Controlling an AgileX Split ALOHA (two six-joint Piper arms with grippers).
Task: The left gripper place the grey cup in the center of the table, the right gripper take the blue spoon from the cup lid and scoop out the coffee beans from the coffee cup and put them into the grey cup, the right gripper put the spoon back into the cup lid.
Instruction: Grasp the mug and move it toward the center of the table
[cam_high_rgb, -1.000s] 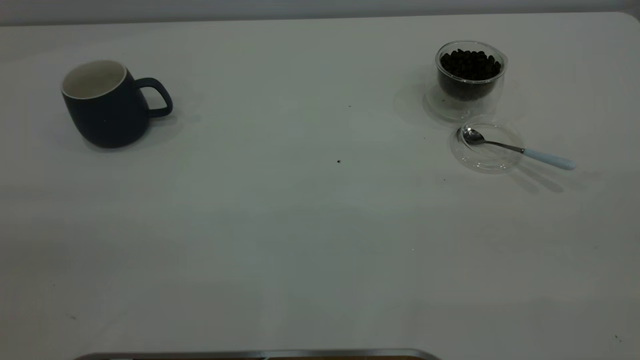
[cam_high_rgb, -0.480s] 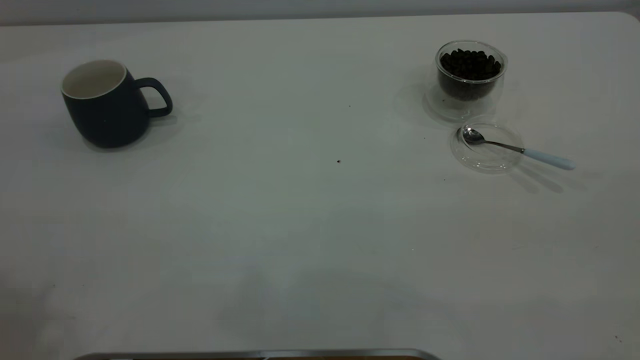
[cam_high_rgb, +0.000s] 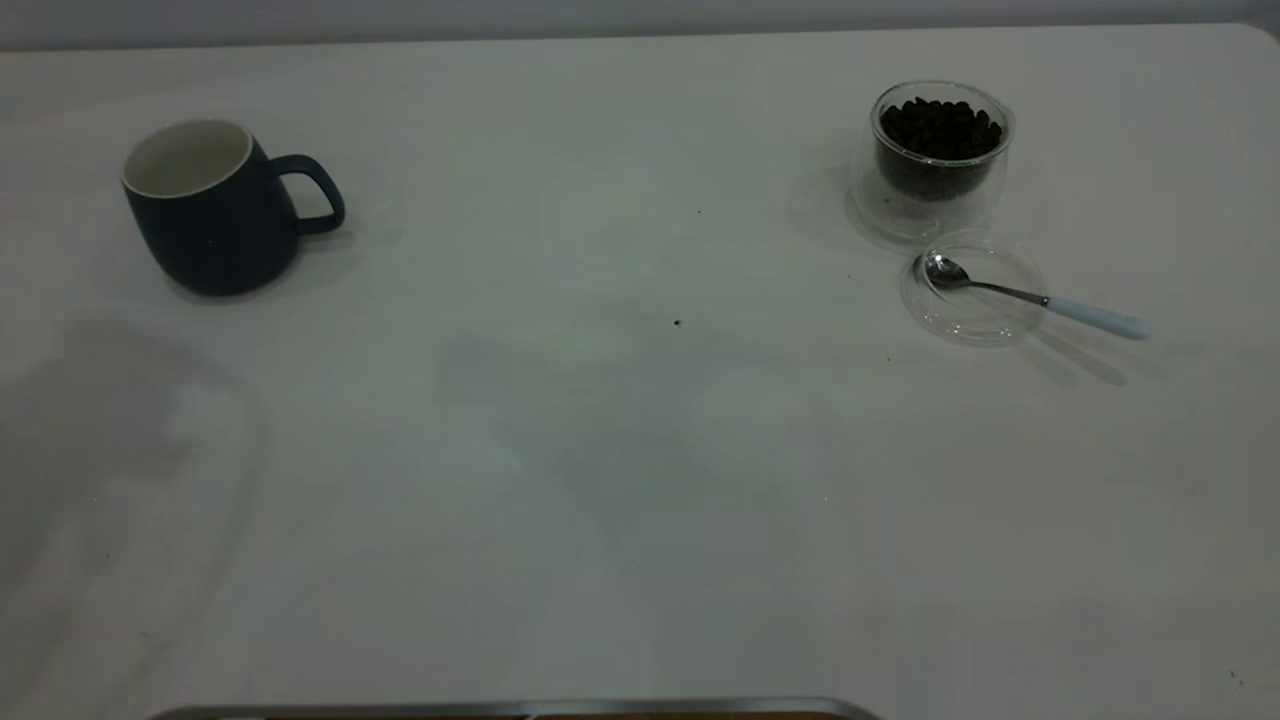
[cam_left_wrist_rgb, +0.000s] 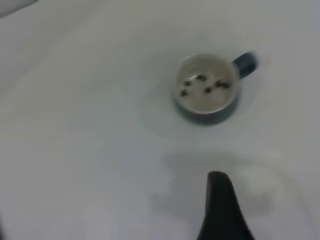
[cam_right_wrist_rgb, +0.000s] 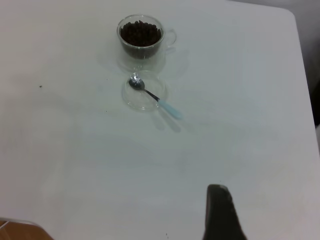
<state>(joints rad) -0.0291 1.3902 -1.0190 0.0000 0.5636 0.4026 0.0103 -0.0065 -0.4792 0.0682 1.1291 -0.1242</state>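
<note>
The grey cup (cam_high_rgb: 215, 215) stands upright at the table's (cam_high_rgb: 600, 480) far left, handle toward the middle. In the left wrist view the grey cup (cam_left_wrist_rgb: 206, 107) holds a few dark bits on its white bottom, and my left gripper (cam_left_wrist_rgb: 220, 200) hangs above bare table short of it. The coffee cup (cam_high_rgb: 938, 190), full of coffee beans (cam_high_rgb: 940, 128), stands at the far right. In front of it lies the cup lid (cam_high_rgb: 975, 315) with the blue spoon (cam_high_rgb: 1095, 318) resting across it. My right gripper (cam_right_wrist_rgb: 218, 205) hovers well away from the spoon (cam_right_wrist_rgb: 170, 109).
A few tiny dark specks (cam_high_rgb: 677, 323) dot the middle of the tabletop. A thin metal edge (cam_high_rgb: 520, 708) runs along the near border. The table's rounded right corner (cam_right_wrist_rgb: 287, 12) shows in the right wrist view. Neither arm appears in the exterior view.
Soft shadows have spread over the table's near left and middle. The cup, the glass, the lid and the spoon have not moved.
</note>
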